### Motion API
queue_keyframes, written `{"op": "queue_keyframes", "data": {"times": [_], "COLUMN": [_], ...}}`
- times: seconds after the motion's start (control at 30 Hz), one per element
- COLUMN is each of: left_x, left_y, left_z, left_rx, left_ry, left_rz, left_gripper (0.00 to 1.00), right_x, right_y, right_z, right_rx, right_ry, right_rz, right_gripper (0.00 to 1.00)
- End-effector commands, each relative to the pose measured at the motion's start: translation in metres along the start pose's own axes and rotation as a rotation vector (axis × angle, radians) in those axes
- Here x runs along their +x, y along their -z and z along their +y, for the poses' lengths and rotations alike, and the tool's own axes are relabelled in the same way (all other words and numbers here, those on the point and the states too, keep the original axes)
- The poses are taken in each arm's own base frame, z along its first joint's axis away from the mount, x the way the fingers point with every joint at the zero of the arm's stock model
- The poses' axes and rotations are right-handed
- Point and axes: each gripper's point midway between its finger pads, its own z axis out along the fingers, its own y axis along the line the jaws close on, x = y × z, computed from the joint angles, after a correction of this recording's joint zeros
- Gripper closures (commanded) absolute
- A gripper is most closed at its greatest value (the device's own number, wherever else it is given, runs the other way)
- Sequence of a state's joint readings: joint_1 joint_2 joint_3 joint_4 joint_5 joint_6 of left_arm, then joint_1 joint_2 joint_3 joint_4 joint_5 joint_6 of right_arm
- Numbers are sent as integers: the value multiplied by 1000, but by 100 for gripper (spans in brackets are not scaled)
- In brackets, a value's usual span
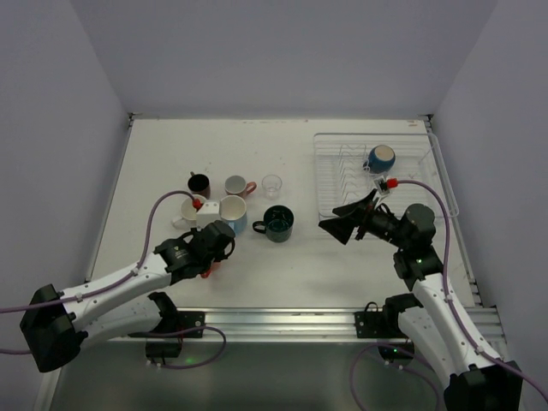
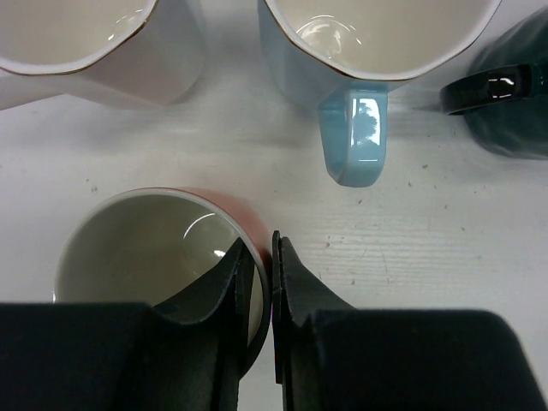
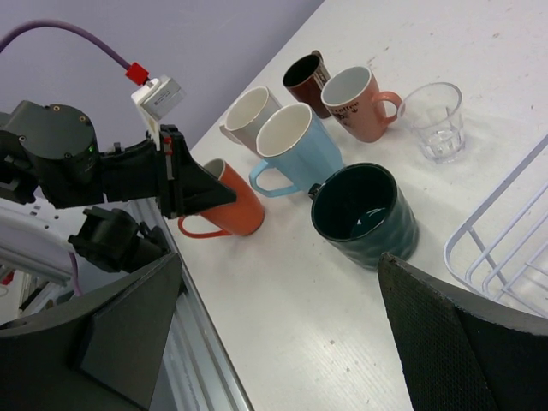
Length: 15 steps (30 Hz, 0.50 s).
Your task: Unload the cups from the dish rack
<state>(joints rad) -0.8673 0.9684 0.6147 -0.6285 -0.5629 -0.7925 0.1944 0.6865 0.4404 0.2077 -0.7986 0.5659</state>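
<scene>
With left gripper (image 2: 265, 248), pinching the wall of the orange cup (image 3: 242, 214), upright on the desk (image 1: 171, 163) beside the light blue cup (image 1: 233, 210). With right gripper (image 1: 332, 217), hovering wide open and empty between teal cup (image 1: 278, 223) and dish rack (image 1: 437, 171); inside the rack, dark blue cup (image 1: 381, 157).

Unreadable print on pink mug (image 3: 360, 107)

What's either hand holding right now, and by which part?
Left hand pinches the orange mug by its rim; right hand is open and empty.
</scene>
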Motion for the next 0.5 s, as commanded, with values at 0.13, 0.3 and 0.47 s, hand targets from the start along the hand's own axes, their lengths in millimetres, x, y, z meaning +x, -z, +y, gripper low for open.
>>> {"op": "queue_keyframes", "data": {"times": [0.13,0.3,0.47], "left_x": [-36,-28,-43], "left_y": [-10,-14,-1], "left_z": [-15,-14,-19], "left_rx": [29,24,77], "left_ry": [122,122,155], "left_rz": [-193,-176,-214], "left_gripper": [91,42,22], "right_x": [-7,-13,-22], "right_y": [-2,0,5], "right_z": [-6,-20,-33], "right_rx": [26,121,227], "right_ry": [25,36,27], "right_rz": [-28,-53,-78], "right_gripper": [1,1,1]}}
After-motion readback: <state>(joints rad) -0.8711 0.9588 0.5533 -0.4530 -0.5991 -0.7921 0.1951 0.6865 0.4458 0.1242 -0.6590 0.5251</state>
